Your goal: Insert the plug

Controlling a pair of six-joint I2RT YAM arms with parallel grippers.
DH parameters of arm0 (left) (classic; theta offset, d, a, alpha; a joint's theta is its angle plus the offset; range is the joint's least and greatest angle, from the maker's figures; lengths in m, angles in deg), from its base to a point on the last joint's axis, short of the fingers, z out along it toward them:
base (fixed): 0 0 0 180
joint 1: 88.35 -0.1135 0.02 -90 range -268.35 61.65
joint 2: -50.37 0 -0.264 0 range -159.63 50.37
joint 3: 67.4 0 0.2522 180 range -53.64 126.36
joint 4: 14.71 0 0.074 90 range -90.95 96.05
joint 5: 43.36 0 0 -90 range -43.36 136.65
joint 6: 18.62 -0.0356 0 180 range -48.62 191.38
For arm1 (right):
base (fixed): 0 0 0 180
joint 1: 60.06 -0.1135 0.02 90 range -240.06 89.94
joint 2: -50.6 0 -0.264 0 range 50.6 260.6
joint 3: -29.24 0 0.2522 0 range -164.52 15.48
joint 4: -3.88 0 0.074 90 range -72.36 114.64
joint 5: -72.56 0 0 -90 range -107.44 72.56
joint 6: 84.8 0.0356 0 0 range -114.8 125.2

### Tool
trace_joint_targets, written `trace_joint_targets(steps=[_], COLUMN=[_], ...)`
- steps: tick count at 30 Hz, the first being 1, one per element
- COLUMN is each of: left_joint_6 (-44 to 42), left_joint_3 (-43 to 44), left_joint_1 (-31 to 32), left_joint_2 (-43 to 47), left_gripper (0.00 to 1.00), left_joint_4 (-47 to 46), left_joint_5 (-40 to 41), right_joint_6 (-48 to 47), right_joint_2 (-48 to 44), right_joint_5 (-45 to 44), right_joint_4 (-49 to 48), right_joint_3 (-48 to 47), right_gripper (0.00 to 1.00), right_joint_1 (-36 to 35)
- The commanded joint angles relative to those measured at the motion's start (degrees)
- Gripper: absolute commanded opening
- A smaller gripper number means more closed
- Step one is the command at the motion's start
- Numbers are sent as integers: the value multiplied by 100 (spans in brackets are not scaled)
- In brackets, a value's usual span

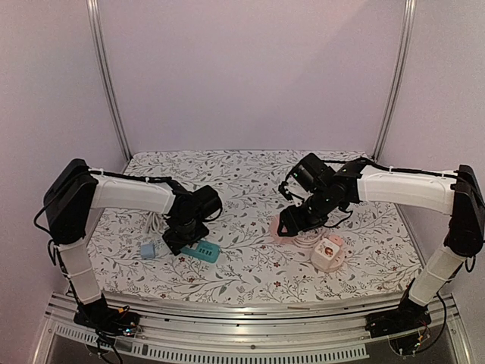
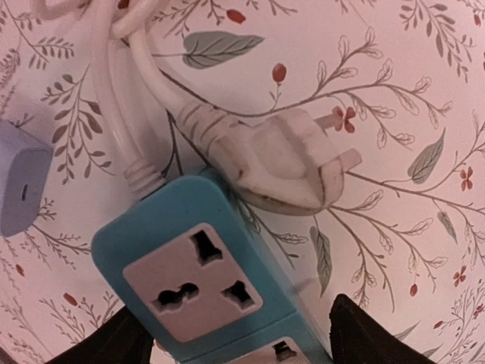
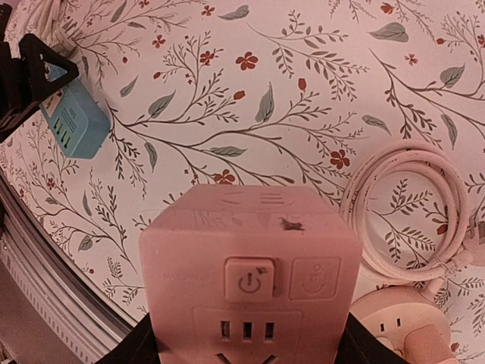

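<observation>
Right, the big flower-printed tablecloth (image 1: 250, 174) fills the table, and both white-and-black arms are bent in over it, left arm (image 1: 129, 196) and right arm (image 1: 402, 188).

Down on the left side lies the teal plastic power strip (image 2: 204, 280), sockets facing up. The left gripper (image 2: 239, 347) straddles its near end. The black fingers (image 2: 371, 334) stand either side of the strip, and a sliver of cloth shows between the right-hand one and the teal edge, so the jaws are apart and not clamped on anything.

Over on the right, the right gripper (image 3: 246, 349) has the pink cube-shaped socket block (image 3: 246, 250) wedged between its fingers, power button facing the wrist camera. Just beside it on the cloth sit a coiled white cable (image 3: 402, 212) and a second pale pink-and-white socket block (image 1: 327, 254).

Now the one that matters: the white three-pin plug (image 2: 284, 163) lies flat on the cloth, its body against the corded end of the teal strip and its pins pointing away from the sockets. It sits in no socket. Its white cord runs off past the strip.

Smallest of all, a blue-grey cube adapter (image 1: 148, 250) rests left of the strip, apart from it.
</observation>
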State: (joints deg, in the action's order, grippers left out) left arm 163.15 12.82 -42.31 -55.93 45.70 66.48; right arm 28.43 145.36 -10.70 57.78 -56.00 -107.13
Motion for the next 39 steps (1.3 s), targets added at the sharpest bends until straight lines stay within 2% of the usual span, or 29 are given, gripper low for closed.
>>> trace_joint_targets(steps=[1,6,14,18,23,28,35,39], left_joint_6=[-260,-636,-2138,-3154,-4384,-5913,-6891,-7149], left_joint_3=[115,84,-84,-33,-37,218,825,849], left_joint_1=[-95,-78,48,186,463,695,1013,1033], left_joint_2=[-134,-147,-167,-242,-145,-282,-769,-743], left_gripper=[70,60,21,12,9,9,9,10], left_joint_4=[-81,-240,-1108,-1344,-1695,-2244,-1997,-2113], left_joint_5=[-14,58,280,378,632,57,-132,-948], right_joint_6=[-55,-56,-88,-89,-107,-146,-250,-371], right_joint_2=[-142,-125,-111,-137,-207,-302,-598,-752], right_joint_5=[11,-1,-106,-207,-351,-557,-1042,-1228], right_joint_4=[-161,-164,-152,-133,-94,-25,-9,-20], right_joint_3=[47,35,38,42,55,68,158,206], right_gripper=[0,0,0,0,0,0,0,0], right_joint_1=[41,48,42,46,40,52,85,94])
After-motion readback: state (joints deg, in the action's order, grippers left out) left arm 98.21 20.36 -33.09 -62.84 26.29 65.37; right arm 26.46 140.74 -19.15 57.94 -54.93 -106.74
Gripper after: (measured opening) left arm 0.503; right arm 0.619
